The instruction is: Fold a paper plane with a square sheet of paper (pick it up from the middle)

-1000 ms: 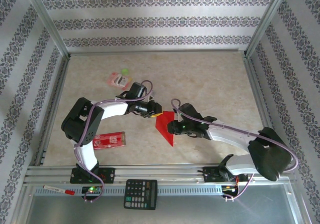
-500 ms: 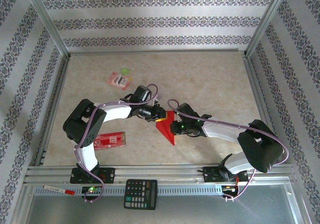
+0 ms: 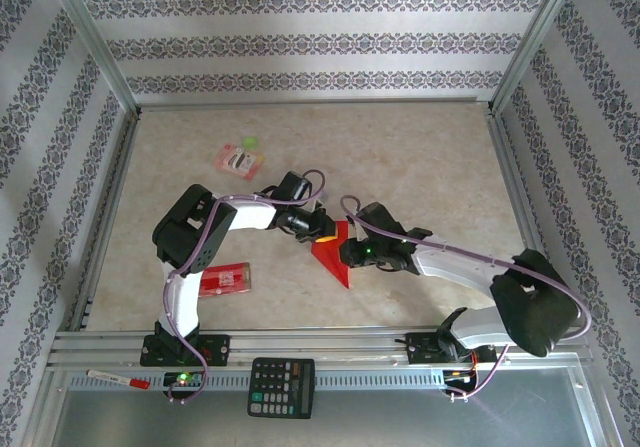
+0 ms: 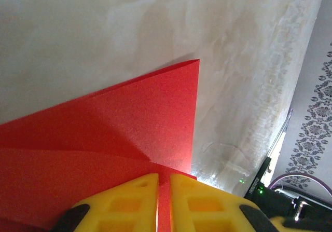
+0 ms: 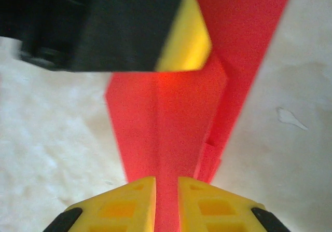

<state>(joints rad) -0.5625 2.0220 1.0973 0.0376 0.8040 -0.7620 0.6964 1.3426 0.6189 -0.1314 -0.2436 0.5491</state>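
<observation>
The sheet of paper [image 3: 333,254] is bright red and folded into a pointed wedge with its tip toward the near edge, at the middle of the table. My left gripper [image 3: 322,231] meets its upper left edge. In the left wrist view the yellow jaws of my left gripper [image 4: 164,176] are nearly together with a strip of the red paper [image 4: 129,123] between them. My right gripper [image 3: 347,254] comes from the right. In the right wrist view my right gripper [image 5: 167,179] is slightly open around the paper [image 5: 171,123], which runs forward to the left gripper's fingertip [image 5: 181,40].
A red packet with white print [image 3: 224,280] lies near the left arm's base. A pink and green packet [image 3: 240,157] lies farther back on the left. A calculator [image 3: 281,386] and a marker [image 3: 118,378] rest by the front rail. Patterned walls enclose the table.
The left arm has stretched to the right, its elbow moving in, and its gripper now sits on the paper's upper left edge. Both grippers have narrowed. The paper has hardly moved.
</observation>
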